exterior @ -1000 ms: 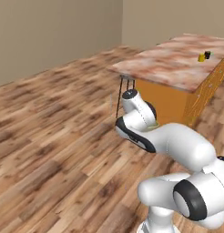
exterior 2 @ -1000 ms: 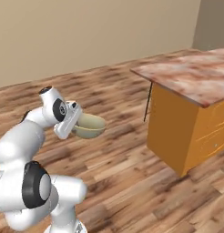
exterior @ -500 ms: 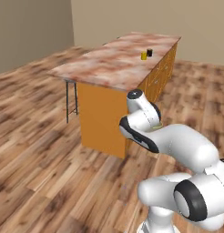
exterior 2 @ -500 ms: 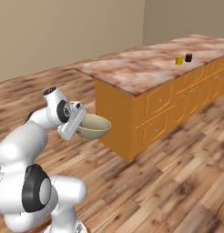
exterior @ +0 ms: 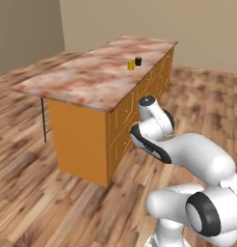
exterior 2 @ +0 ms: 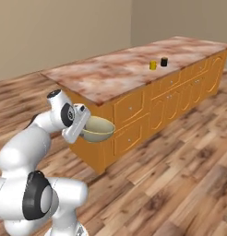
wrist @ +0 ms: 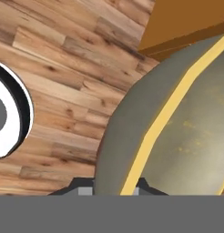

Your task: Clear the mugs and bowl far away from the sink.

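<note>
Olive-tan bowl (exterior 2: 98, 130) hangs over the wooden floor (exterior 2: 180, 175), beside the island counter's (exterior 2: 115, 73) near corner, its rim pinched between the gripper's (wrist: 116, 186) nearly closed jaws. Carrying it well likely means keeping it level and clear of the counter's edge.

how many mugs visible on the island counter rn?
2: a yellow mug and a black mug side by side on the counter, toward its far end. More may be out of frame.
</note>
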Tool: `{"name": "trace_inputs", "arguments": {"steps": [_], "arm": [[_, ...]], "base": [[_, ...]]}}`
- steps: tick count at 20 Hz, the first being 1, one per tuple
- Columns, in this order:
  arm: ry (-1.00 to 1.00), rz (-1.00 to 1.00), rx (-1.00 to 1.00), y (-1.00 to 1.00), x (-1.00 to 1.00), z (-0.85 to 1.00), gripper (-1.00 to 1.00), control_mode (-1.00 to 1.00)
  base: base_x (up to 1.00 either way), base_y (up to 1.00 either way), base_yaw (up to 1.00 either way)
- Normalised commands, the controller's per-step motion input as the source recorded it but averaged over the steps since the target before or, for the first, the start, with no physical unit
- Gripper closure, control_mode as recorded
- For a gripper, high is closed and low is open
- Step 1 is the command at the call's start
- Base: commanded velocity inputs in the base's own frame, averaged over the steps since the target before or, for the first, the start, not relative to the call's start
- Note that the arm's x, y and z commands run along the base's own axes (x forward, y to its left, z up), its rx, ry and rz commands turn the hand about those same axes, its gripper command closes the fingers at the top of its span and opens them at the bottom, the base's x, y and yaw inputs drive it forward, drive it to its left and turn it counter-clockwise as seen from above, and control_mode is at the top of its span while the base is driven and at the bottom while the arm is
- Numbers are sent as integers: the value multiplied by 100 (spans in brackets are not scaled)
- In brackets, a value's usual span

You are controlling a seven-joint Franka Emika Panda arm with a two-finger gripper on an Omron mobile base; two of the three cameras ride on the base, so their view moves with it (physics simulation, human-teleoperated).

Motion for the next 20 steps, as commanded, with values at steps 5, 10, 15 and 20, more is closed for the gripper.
{"name": "trace_inputs", "arguments": {"steps": [5,10,15,20], "arm": [[0,0,0,0,0,0,100,100],[0,0,0,0,0,0,100,100],[0,0,0,0,0,0,100,100],[0,0,0,0,0,0,100,100]], "base": [[100,-100,6],[100,-100,19],[100,-100,26],[89,-100,39]]}}
